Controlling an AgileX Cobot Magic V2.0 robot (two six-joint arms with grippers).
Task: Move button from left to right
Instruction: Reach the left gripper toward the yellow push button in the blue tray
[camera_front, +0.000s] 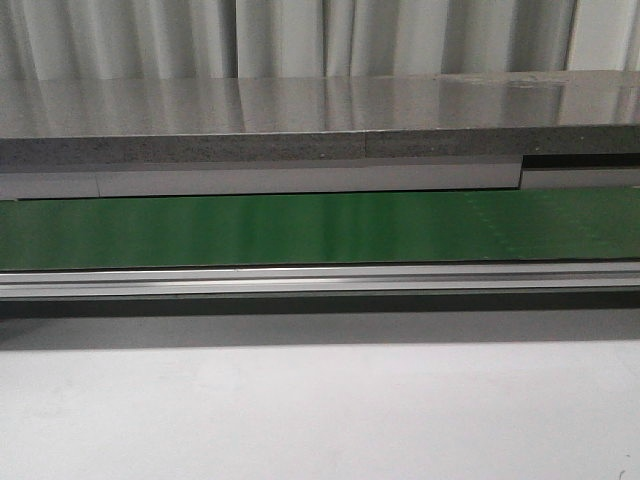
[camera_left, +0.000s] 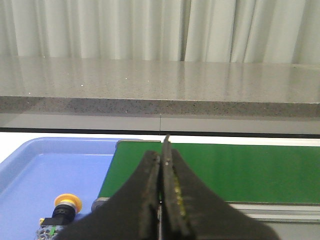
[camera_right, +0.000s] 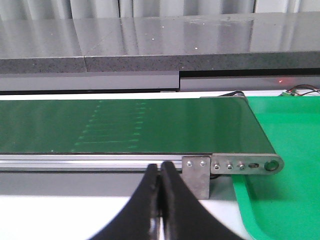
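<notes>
At the left end of the conveyor belt (camera_left: 240, 172), inside a pale blue tray (camera_left: 30, 165), the button (camera_left: 62, 209) is seen lying on its side, yellow cap toward the belt, black body w/ small yellow-green bits partly cut off at the picture's edge. It is visible only in the left wrist view; nothing of it, nor of either arm, shows in the front view, where just the green belt, a grey stone ledge (camera_front: 300, 125) and the white table (camera_front: 320, 410) are seen. The left gripper (camera_left: 161, 200) is held w/ fingers pressed together, nothing between them, hanging beside the button and apart from it. The right gripper (camera_right: 160, 200) is likewise closed on nothing, near the belt's right end, w/ a green tray (camera_right: 280, 150) just past the roller. Task judged not yet begun: button not yet picked up. Handling, as a guess: a light, stiff plastic part, not fragile; the round cap is prob. smooth and apt to slip or roll, so the boxy black body should be taken across its flat sides, w/ fingers opened first. Exact lie of the body can't be told, being partly hidden by the gripper. Lying sideways, it may pivot if pinched off-centre.
</notes>
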